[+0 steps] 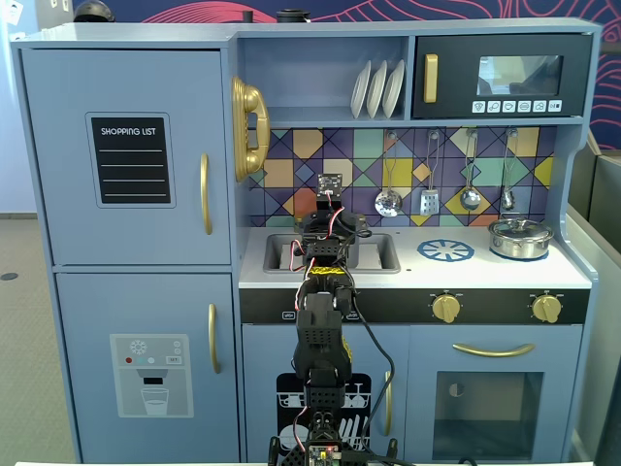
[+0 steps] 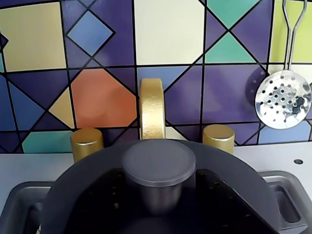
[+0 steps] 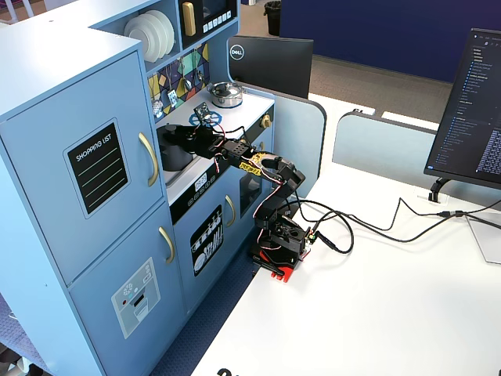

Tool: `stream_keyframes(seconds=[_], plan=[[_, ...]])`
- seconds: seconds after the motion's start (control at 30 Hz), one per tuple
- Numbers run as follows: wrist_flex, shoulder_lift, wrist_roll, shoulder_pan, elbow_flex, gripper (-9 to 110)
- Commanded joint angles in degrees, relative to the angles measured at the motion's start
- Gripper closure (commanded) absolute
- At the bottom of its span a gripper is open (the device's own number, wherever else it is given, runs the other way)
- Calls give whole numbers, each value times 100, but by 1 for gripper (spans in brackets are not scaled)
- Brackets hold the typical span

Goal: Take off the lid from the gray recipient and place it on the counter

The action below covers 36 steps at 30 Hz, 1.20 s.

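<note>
Gripper point(image 3: 178, 139) state cannot be judged (fingers hidden). Wrist view: lid point(image 2: 158, 168) sits at six o'clock atop the gray recipient point(image 2: 287, 204), gold faucet point(image 2: 152, 108) at twelve.

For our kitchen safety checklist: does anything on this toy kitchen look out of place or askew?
One oddity: the gray pot with its lid sits in the sink under the gold faucet, not on the burner. Nothing looks spilled or damaged.
</note>
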Motion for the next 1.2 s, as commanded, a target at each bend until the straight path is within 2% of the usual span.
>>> stream_keyframes(seconds=[0.0,0.73,1.17], plan=[[-132,-9,-79,-97,-299,101],[-272,114,-53,-176,-844,102],[-105,202,18,396,-1055,102]])
